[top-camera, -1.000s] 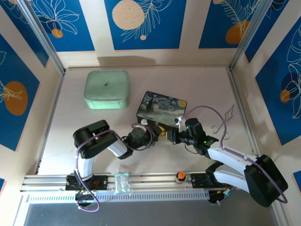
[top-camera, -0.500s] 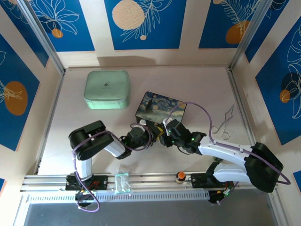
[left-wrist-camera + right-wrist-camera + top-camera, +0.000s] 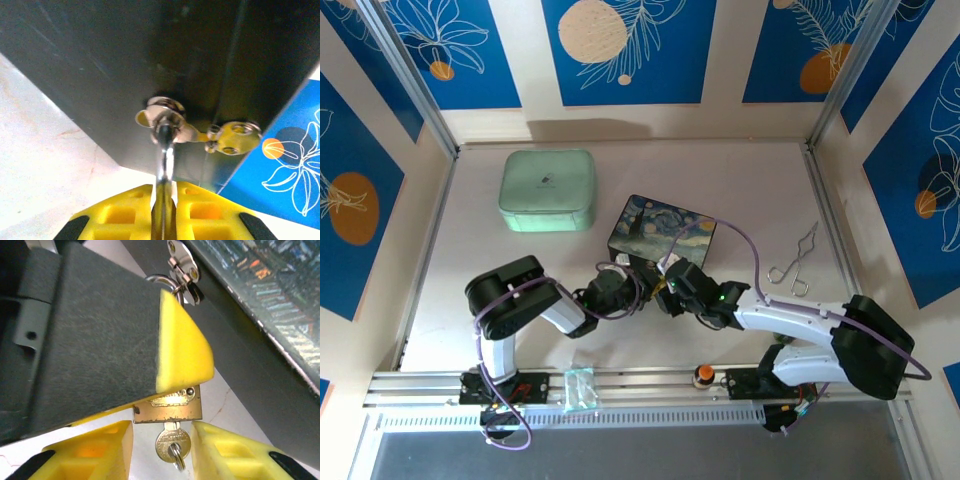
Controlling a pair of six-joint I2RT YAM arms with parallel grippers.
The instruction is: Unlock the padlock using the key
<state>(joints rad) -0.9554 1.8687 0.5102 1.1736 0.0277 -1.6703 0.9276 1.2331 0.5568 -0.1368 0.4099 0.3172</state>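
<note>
Change since earlier frames: the right end effector (image 3: 677,287), already at the box front opposite the left one, had shifted slightly, turned and partly opened.

1. Worktop (image 3: 750,180). Pale, marbled surface carrying all items.
2. Mint-green case (image 3: 548,190). Lay at far left, well apart from the work and untouched.
3. Painted box (image 3: 665,226). Dark-sided with a swirled night-sky lid, it stood mid-worktop and anchored the lock through its brass hasp (image 3: 184,266).
4. Left end effector (image 3: 165,192). Its yellow pads were clamped on the lock. Judged purpose: to keep the hanging body from swinging while the key was worked.
5. Right end effector (image 3: 162,440). It was partly open, with one finger on each side of the key and no contact visible. It was judged to be lined up to pinch the key's bow.
6. Bent wire tool (image 3: 794,266). Lay at far right, clear of both arms.
7. Orange-topped knob (image 3: 703,374). Sat on the near rail.
8. Padlock (image 3: 169,409). The brass body hung at the box front, just below the hasp. Its silver shackle (image 3: 159,278) was threaded through the hasp and looked closed, so it was judged not yet unlocked.
9. Key (image 3: 169,441). Silvery with a small ring. It projected from the underside of the padlock and was apparently seated in the keyway. The bow faced the right end effector, so it was ready to be pinched and turned.
</note>
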